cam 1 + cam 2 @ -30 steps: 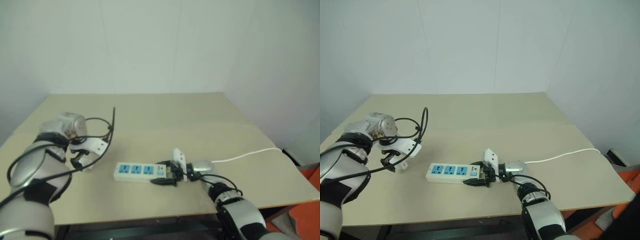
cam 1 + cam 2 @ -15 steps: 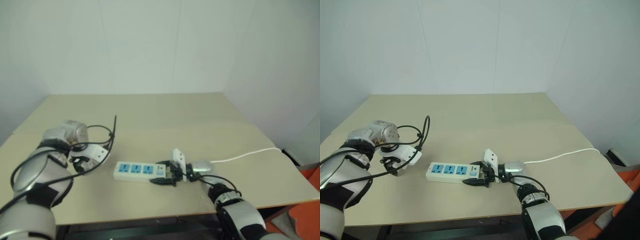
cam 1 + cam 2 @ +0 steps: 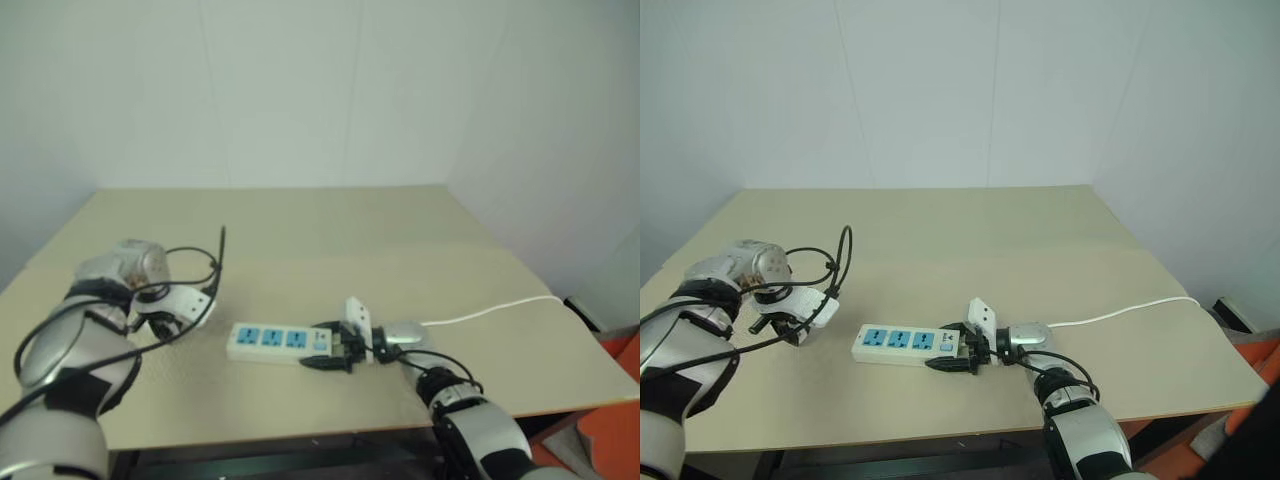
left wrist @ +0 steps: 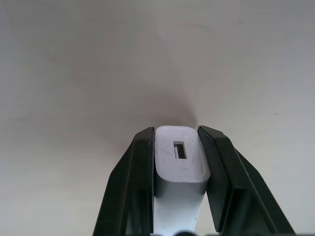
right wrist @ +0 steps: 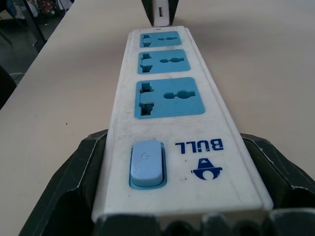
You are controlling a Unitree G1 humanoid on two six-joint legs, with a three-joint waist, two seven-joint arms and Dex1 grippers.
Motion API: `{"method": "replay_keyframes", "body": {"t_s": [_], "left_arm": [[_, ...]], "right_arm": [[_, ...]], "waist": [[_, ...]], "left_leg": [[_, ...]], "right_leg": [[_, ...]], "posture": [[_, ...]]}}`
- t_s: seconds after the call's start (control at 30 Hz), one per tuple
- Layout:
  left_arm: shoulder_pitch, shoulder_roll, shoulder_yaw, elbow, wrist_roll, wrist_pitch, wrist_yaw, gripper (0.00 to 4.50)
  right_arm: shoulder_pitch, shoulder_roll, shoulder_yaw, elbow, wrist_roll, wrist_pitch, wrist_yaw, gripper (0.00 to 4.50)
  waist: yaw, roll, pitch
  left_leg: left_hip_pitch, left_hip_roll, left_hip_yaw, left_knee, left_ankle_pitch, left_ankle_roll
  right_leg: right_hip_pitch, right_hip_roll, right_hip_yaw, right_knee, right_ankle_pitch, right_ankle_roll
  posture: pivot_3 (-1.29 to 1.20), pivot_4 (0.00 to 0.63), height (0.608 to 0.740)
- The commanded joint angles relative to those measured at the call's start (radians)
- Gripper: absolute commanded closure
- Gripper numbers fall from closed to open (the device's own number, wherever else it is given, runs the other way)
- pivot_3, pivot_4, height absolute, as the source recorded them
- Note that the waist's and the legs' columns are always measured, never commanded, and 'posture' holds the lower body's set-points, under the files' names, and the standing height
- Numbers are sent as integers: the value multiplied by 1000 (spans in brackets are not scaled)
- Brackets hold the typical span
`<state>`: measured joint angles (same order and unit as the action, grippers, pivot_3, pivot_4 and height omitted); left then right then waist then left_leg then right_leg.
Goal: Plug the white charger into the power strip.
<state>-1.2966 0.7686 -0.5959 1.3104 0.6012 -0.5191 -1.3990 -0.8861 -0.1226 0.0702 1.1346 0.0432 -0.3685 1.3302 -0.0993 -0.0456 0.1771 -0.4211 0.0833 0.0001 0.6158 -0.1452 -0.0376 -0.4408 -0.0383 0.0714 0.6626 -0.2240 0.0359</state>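
The white charger [image 4: 181, 162] is pinched between the two black fingers of my left gripper [image 4: 177, 133], which points down at the table to the left of the power strip. Its small port faces the wrist camera. Whether it rests on the tabletop or hangs just above it, I cannot tell. The power strip [image 3: 905, 345] lies flat near the table's front, with three blue sockets [image 5: 167, 97] and a blue switch facing up. My right gripper [image 3: 955, 357] is shut around the strip's switch end, one finger [image 5: 81, 167] on each long side. Beyond the strip's far end stands the charger [image 5: 161, 12].
The strip's thin white cord [image 3: 1120, 311] runs right across the beige table [image 3: 990, 240] and off its right edge. An orange object [image 3: 1262, 358] sits on the floor past that edge. A white wall stands behind the table.
My left gripper's fingers have shut on the charger and the hand has tilted a little over the same spot. The right gripper and the power strip have not moved.
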Motion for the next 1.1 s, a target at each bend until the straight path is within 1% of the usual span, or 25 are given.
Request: {"method": "replay_keyframes", "body": {"t_s": [0.03,0.13,0.2,0.23,0.33,0.4,0.47,0.5,0.53,0.63,0.77,0.87,0.97,1.1], "left_arm": [[-71,9,96,-19,-83,25,-9,3454],[-101,1,179,-33,-153,50,3,3454],[-122,-22,249,-53,-218,71,38,3454],[-129,-41,295,-65,-266,87,40,3454],[-120,-138,498,-137,-499,183,38,3454],[-67,-214,629,-261,-682,306,12,3454],[21,-267,710,-445,-821,481,29,3454],[77,-288,733,-543,-872,539,43,3454],[143,-302,737,-648,-908,603,59,3454],[303,-325,723,-877,-983,743,87,3454],[453,-321,680,-1064,-1055,855,58,3454],[513,-315,663,-1107,-1069,865,46,3454],[559,-294,634,-1112,-1043,823,18,3454],[566,-276,637,-1117,-1059,834,24,3454]], "right_arm": [[16,20,15,-5,4,10,47,1067],[14,22,9,-6,10,11,54,1067],[15,22,11,-1,7,8,50,1067],[16,22,13,2,2,4,46,1067],[18,25,17,11,-7,-4,32,1067],[16,26,17,14,-11,-6,23,1067],[11,28,15,15,-12,-4,15,1067],[6,28,14,15,-11,-1,13,1067],[3,29,13,15,-11,0,12,1067],[2,26,13,13,-11,0,15,1067],[4,18,16,11,-13,6,27,1067],[5,17,16,9,-13,6,28,1067],[7,19,20,10,-19,0,17,1067],[13,21,29,18,-34,-5,-1,1067]], "waist": [[1,0,0],[0,0,0],[0,0,0],[1,0,0],[3,0,0],[-1,0,0],[-10,0,0],[-21,1,0],[-27,1,0],[-32,1,0],[-24,1,0],[-20,1,0],[-23,1,0],[-24,1,0]], "left_leg": [[0,0,0,0,0,0],[0,0,0,0,0,0],[0,0,0,0,0,0],[0,0,0,0,0,0],[0,0,0,0,0,0],[0,0,-1,1,0,0],[0,0,-1,1,0,0],[1,0,-1,0,0,0],[4,0,-1,-1,0,0],[7,0,-2,-3,0,0],[6,0,-3,-1,0,0],[7,0,-3,0,0,0],[11,0,-3,-1,0,0],[16,0,-3,-3,0,0]], "right_leg": [[0,0,0,0,0,0],[0,0,0,0,0,0],[0,0,0,0,0,0],[0,0,0,0,0,0],[1,0,-1,0,0,1],[1,0,-1,0,0,1],[1,0,0,0,0,1],[2,0,0,1,0,1],[2,0,1,2,0,0],[3,2,2,3,0,0],[5,2,1,3,0,0],[7,1,1,1,0,0],[10,1,1,1,-1,0],[13,1,0,0,-2,-2]], "posture": [[0,150,740],[0,150,740],[0,150,740],[0,150,740],[0,150,740],[0,150,740],[0,150,740],[0,150,740],[0,150,740],[0,150,740],[0,150,740],[0,150,740],[0,150,740],[0,150,740]]}}
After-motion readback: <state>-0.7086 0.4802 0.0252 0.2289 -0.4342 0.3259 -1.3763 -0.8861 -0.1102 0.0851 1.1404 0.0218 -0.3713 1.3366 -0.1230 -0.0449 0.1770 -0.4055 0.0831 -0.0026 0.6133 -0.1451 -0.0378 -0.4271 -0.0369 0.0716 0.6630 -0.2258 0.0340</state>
